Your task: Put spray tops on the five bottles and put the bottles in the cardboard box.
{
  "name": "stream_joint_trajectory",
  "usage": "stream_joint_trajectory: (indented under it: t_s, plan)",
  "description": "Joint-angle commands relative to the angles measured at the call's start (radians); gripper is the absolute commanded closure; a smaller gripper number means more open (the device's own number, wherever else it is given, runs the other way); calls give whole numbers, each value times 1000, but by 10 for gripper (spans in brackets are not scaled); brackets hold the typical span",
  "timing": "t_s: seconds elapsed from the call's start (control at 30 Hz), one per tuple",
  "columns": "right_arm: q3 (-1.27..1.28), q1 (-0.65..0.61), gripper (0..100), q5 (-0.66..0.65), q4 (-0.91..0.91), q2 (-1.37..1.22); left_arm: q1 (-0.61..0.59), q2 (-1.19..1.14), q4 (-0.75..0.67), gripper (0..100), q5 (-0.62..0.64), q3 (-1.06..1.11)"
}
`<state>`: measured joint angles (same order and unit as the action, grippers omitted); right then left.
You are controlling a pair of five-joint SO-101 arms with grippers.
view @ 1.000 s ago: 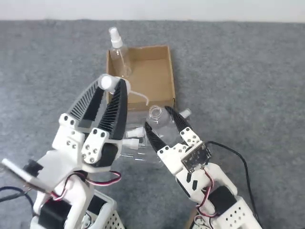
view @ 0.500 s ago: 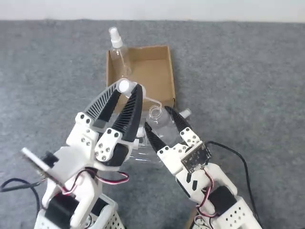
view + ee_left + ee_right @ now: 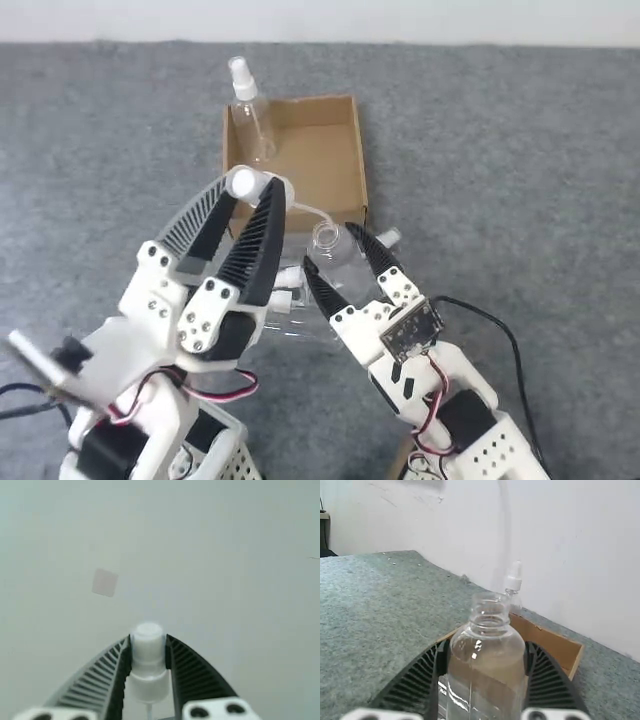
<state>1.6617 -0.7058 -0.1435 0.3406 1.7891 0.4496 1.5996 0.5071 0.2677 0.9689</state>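
Left fingers [image 3: 258, 235] back leftward (one spray top [image 3: 148, 647])

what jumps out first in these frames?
The left gripper, raised mid-table, is shut on a spray top whose thin tube hangs near the open bottle that the right gripper holds upright. Behind them, one capped bottle stands in the far left corner of the cardboard box.

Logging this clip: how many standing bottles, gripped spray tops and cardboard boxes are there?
Standing bottles: 2 (capped bottle, open bottle)
Spray top in jaws: 1
Cardboard box: 1
Total: 4; items lying under the arms are too hidden to count.
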Motion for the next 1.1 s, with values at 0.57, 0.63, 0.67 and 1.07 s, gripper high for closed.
stream_joint_trajectory:
  t_s: [0.57, 0.63, 0.67, 1.07]
  plan:
    - [23, -2, 898, -12, -5, 7, -32, 8, 81, 987, 14, 5]
    - [23, -2, 898, -12, -5, 7, -32, 6, 81, 987, 14, 13]
    - [23, -2, 898, -12, -5, 7, -32, 6, 81, 987, 14, 19]
    - [23, -2, 898, -12, -4, 7, -32, 5, 81, 987, 14, 113]
